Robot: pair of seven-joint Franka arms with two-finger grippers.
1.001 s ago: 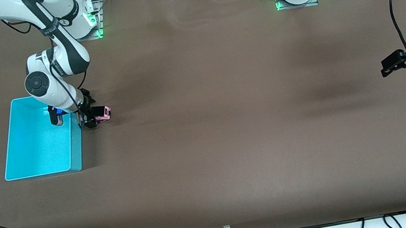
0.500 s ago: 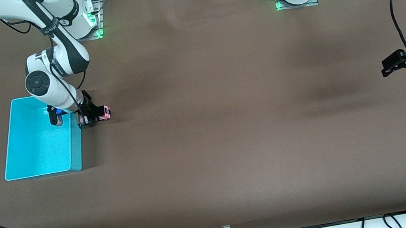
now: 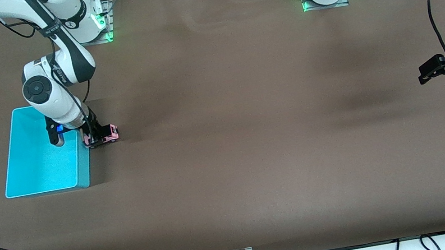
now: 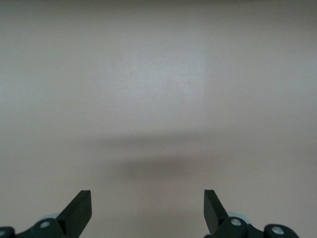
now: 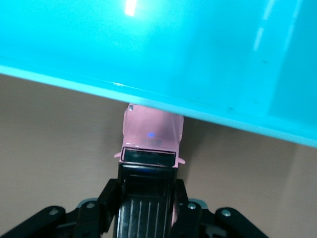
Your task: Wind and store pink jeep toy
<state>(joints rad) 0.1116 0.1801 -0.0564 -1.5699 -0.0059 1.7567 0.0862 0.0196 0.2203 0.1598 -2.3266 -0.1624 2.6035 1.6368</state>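
A wide brown table (image 3: 252,138) fills the scene, matte and faintly wrinkled, with loose black cables along the edge nearest the front camera and two white arm bases bolted along the top of that view. The one task object, a tiny boxy pink jeep toy (image 3: 107,134) with a light pink body, black roof and dark wheels, is held up off the table at the right arm's end, just beside the long wall of a turquoise plastic bin (image 3: 12,153); in the right wrist view its pink hood (image 5: 153,131) points at that wall and looks to be touching or nearly touching it. The right gripper (image 3: 95,133) is a little above the table with its jaws pressed in on the jeep's sides over the black roof, so the toy is pinched with its wheels clear of the table. That grip probably serves the storing step, since the jeep is already off the table, and the bin standing so close keeps the lift into storage short. The bin itself is open-topped and, as far as can be seen past the arm, holds nothing. The left gripper (image 3: 434,69) waits well apart, over bare table at the left arm's end, its two black fingers (image 4: 79,210) spread wide around nothing. In count: one jeep, one bin, two arms, two grippers, and nothing else loose on the table.
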